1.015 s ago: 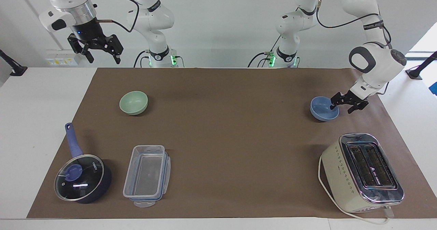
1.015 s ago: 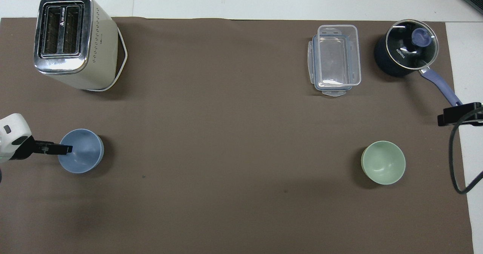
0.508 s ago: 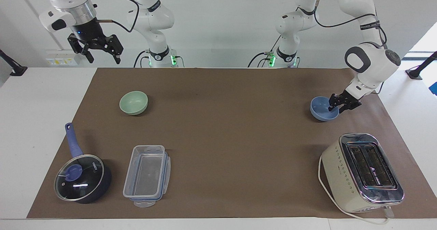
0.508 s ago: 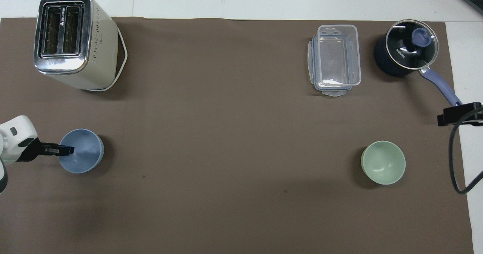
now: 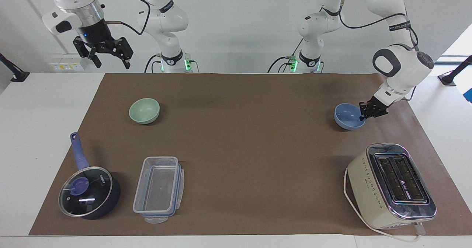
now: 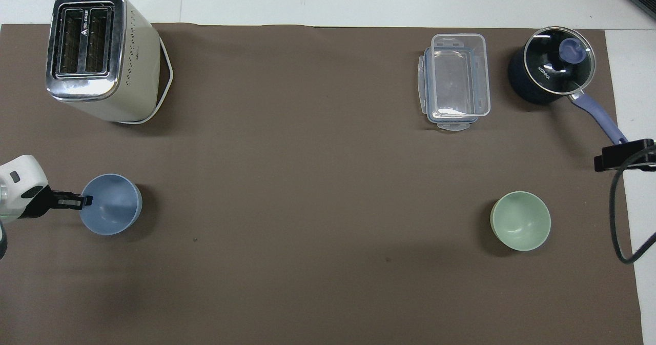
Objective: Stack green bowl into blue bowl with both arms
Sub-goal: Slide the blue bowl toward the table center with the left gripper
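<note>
Clamping the blue bowl (image 5: 348, 116) by its rim at its own end of the worktop (image 5: 239, 130), the left pincer (image 5: 363, 116) readies it for carrying; the right pincer (image 5: 107, 56) waits open, high up and off to the side of the green bowl (image 5: 144, 110).

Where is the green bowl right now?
The green bowl sits alone on the brown mat toward the right arm's end, nearer the robots than the clear container and the saucepan.

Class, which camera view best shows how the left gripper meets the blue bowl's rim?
The facing view: the left gripper, reaching down from above, is shut on the rim of the blue bowl, which rests on the mat. The overhead view shows only a thin black finger crossing the rim, with contact height unreadable.
</note>
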### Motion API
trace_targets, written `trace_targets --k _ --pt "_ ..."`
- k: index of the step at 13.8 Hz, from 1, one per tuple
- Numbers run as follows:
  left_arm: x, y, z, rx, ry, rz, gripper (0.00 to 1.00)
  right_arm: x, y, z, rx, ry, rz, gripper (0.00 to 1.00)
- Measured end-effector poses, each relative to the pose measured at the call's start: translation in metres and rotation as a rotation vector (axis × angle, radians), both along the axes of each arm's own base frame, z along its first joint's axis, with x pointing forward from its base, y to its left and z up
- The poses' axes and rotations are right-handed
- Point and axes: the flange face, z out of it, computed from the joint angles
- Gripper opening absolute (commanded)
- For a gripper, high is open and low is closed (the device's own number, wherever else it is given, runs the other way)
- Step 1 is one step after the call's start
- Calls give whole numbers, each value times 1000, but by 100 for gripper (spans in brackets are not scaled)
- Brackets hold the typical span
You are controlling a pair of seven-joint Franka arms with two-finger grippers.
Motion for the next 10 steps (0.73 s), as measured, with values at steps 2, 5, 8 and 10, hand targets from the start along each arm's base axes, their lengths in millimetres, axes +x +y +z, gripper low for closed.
trace_targets --k 2,5,8,10 --pt "7 -18 18 -5 -4 -40 0 0 0 0 0 0 0 100" --pt "12 -64 44 -8 -16 -97 0 0 0 0 0 0 0 100" --pt "11 -132 54 -15 12 -86 0 0 0 0 0 0 0 100" --pt "8 -184 54 -15 28 -62 0 0 0 0 0 0 0 100"
